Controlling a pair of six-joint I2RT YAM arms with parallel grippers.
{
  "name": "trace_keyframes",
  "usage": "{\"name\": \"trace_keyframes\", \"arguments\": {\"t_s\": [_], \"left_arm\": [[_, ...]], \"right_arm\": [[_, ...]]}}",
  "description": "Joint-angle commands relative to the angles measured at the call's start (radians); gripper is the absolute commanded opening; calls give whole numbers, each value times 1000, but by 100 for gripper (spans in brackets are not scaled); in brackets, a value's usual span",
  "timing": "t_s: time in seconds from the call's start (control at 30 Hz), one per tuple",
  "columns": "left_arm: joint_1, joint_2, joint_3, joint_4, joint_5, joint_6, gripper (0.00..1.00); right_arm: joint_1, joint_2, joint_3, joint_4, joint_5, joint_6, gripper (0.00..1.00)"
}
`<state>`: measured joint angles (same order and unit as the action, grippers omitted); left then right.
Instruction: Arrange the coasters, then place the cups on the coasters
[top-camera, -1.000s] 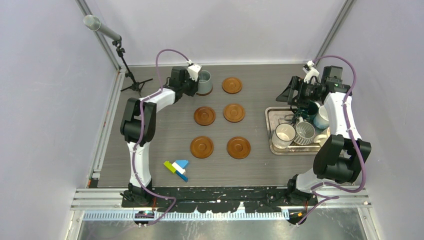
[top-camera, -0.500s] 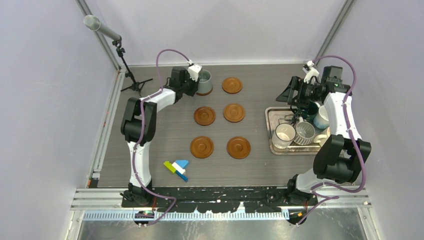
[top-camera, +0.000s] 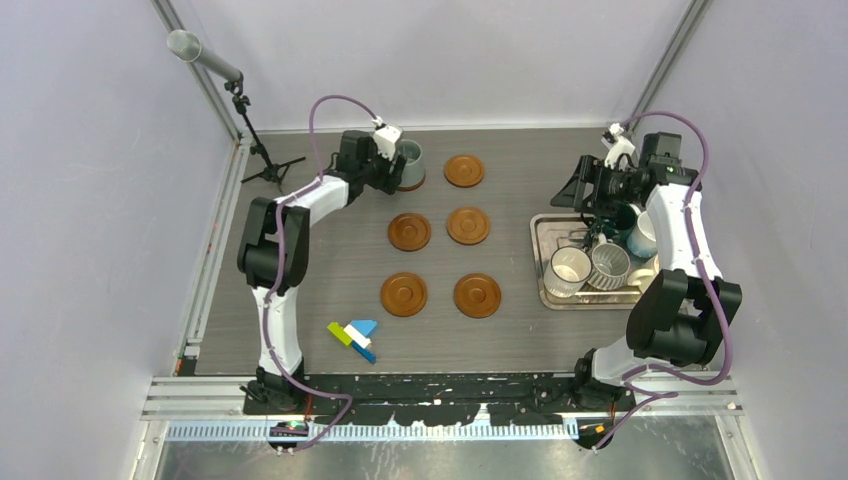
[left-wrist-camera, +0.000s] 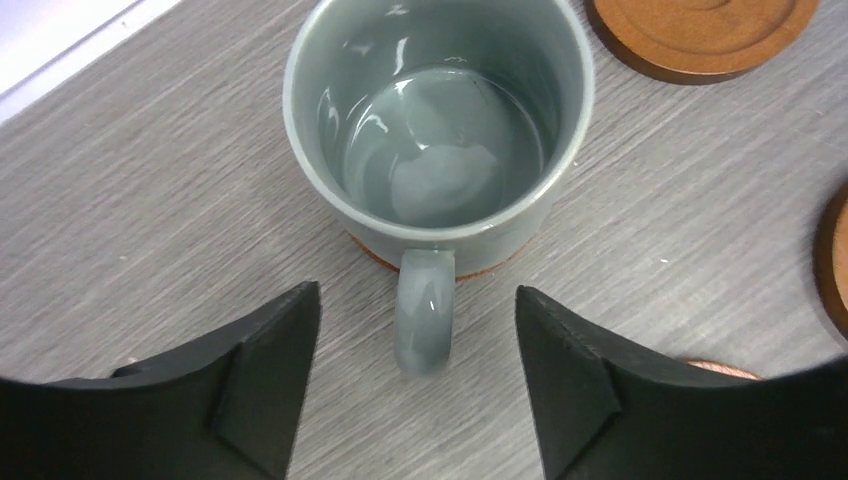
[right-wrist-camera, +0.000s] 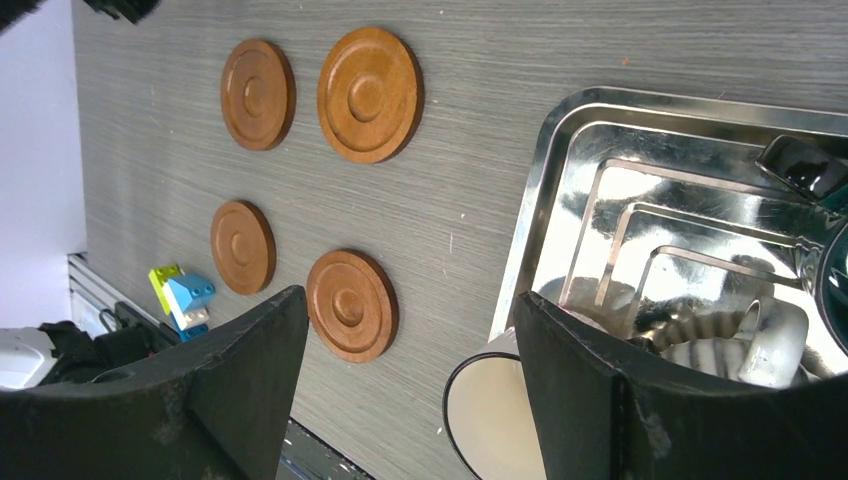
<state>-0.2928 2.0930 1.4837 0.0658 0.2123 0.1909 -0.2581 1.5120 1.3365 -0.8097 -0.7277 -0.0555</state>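
A pale grey-blue cup (left-wrist-camera: 438, 120) stands upright on a coaster (left-wrist-camera: 372, 254) at the back left of the table. Its handle (left-wrist-camera: 425, 318) points at my left gripper (left-wrist-camera: 415, 292), which is open with a finger on either side of the handle and touching neither side. In the top view that cup (top-camera: 410, 163) sits beside my left gripper (top-camera: 387, 158). Several bare coasters (top-camera: 464, 170) (top-camera: 409, 232) (top-camera: 477, 295) lie in two columns. My right gripper (right-wrist-camera: 410, 298) hangs open and empty above the tray's left edge, over a white cup (right-wrist-camera: 500, 420). Other cups (top-camera: 608, 265) crowd the tray.
The steel tray (top-camera: 541, 262) sits at the right of the table. Small coloured blocks (top-camera: 355, 335) lie near the front edge. A microphone tripod (top-camera: 262, 165) stands at the back left corner, close behind my left arm.
My left jaws have spread apart and let go of the grey-blue cup's handle. The cup stays on its coaster. The right arm has barely moved.
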Motion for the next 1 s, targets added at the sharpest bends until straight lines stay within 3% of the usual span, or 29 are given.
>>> {"name": "trace_keyframes", "arguments": {"t_s": [0.0,0.13,0.33,0.57,0.97], "left_arm": [[9,-152,11,-50,4,11,78],[9,-226,71,-258,57,75,91],[8,-338,81,-467,158,106,97],[-17,-462,-77,-439,213,37,100],[-31,-576,-201,-380,251,-55,100]], "right_arm": [[24,-18,48,-69,48,-81,80],[59,-19,86,-173,147,-186,80],[70,-27,101,-281,290,-267,80],[67,-62,24,-272,472,-159,78],[71,39,86,-140,548,54,72]]}}
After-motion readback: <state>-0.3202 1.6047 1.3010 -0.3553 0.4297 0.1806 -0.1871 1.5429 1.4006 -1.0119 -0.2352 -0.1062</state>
